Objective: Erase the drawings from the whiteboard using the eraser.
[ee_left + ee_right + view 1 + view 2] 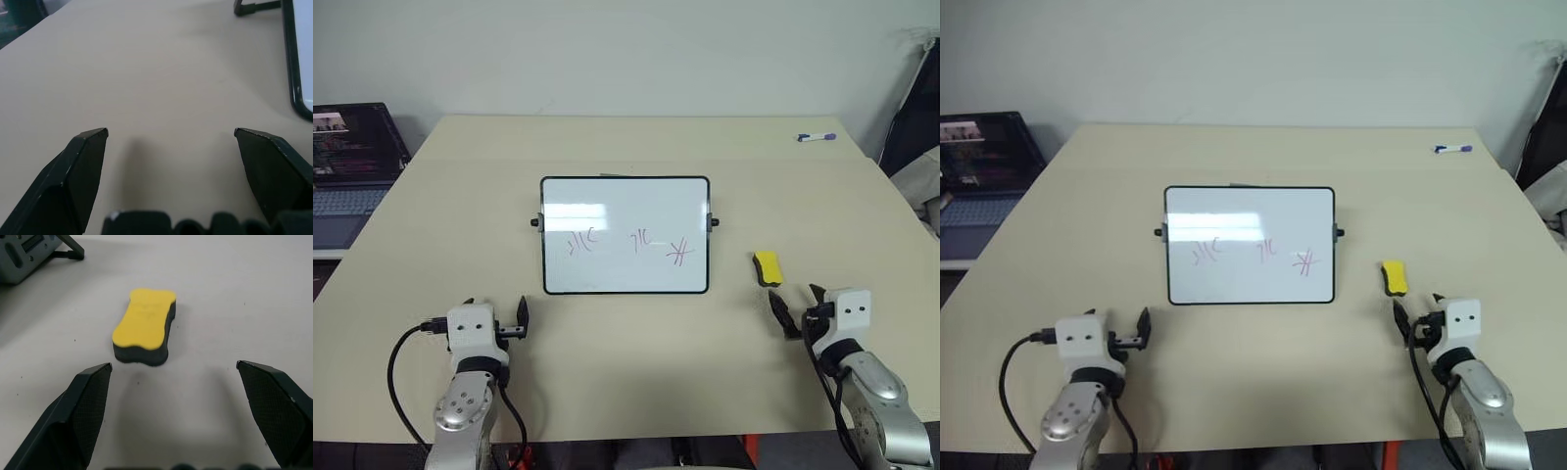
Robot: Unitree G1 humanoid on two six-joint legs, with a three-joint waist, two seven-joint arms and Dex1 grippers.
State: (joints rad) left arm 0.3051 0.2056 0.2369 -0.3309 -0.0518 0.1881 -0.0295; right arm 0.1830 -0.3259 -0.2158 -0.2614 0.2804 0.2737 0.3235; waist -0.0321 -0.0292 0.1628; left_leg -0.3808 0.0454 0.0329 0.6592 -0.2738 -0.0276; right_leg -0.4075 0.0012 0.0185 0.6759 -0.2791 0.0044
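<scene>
- The right gripper (173,367), a claw of two black fingers, is spread wide over the pale beige table (636,372), holding nothing.
- One eraser (144,325), a small yellow block with a dark underside, lies flat on the table just ahead of that claw, between the lines of its two fingers and apart from both.
- One whiteboard (625,235), a small white rectangle in a thin black frame with a black knob at each short side, sits mid-table; the eraser lies near the board's right short side, off its lower corner.
- Three drawings (628,242), thin purple-pink scribbles, run in a row across the board's lower half: two sets of curved strokes and one hash sign nearest the eraser side.
- The left gripper (171,131) is likewise spread and empty, below the board's left lower corner, clear of the frame.
- Both forearms reach forward from the near table edge, claws pointing roughly level toward the board.
- One white marker with a purple cap (817,137) lies far beyond the board's right side, near the table's far corner.
- One open laptop (350,162) stands off the table, left of the board.
</scene>
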